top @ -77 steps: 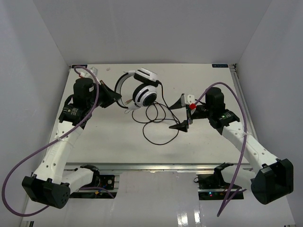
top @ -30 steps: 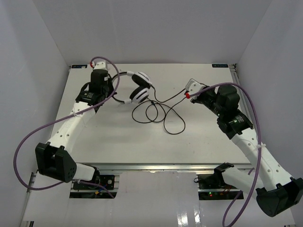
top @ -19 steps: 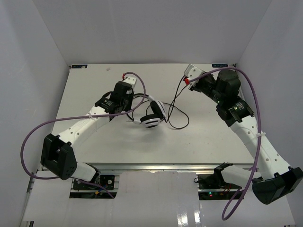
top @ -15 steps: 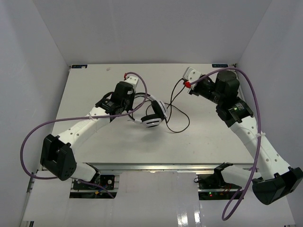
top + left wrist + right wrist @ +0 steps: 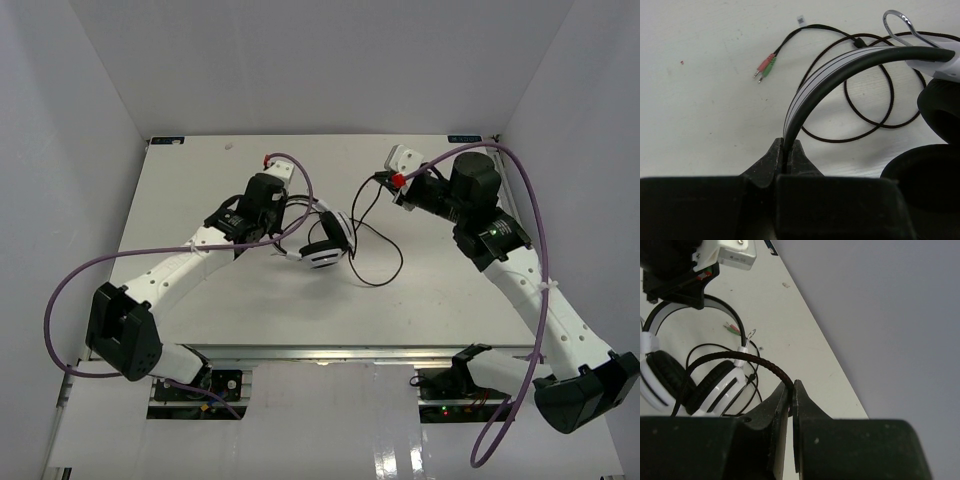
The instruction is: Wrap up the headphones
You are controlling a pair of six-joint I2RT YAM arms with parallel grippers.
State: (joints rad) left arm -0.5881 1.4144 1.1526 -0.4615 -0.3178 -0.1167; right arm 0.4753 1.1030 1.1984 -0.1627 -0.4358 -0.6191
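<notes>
Left pincer [image 5: 288, 216] grips the headphones [image 5: 326, 246]; right pincer [image 5: 383, 179] pinches their cable [image 5: 401, 262].

This is looking like a robotics lab cell — plain white walls [image 5: 320, 70] are boxing in a white table [image 5: 430, 300] on three sides. A left arm [image 5: 160, 275] and a right arm [image 5: 530, 300] are standing bolted to a metal rail [image 5: 330, 352] at its near edge — purple cables [image 5: 47, 325] are looping off them, and small lights are glowing on the electronics [image 5: 440, 400] below the rail.
</notes>
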